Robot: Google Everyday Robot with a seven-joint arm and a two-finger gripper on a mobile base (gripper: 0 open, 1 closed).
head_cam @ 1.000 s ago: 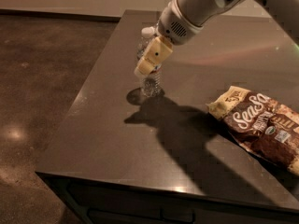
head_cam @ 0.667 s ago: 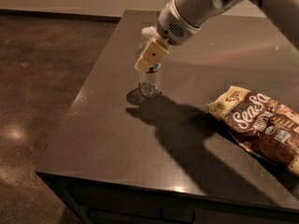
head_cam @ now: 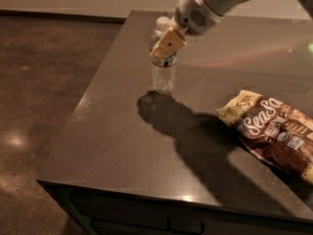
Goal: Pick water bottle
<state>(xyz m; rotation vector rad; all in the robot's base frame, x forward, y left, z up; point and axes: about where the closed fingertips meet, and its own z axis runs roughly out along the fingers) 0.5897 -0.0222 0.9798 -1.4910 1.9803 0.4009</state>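
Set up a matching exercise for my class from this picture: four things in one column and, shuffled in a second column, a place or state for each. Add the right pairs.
Column one:
1. water bottle
2. gripper
3. snack bag
4. table

Column two:
A. dark and glossy, with everything else resting on or hanging above it
B. lying flat towards the right side
C. held upright just off the table, near the left edge
D. reaching down from the upper right, at the height of the bottle's label

Pairs: 1-C, 2-D, 3-B, 4-A
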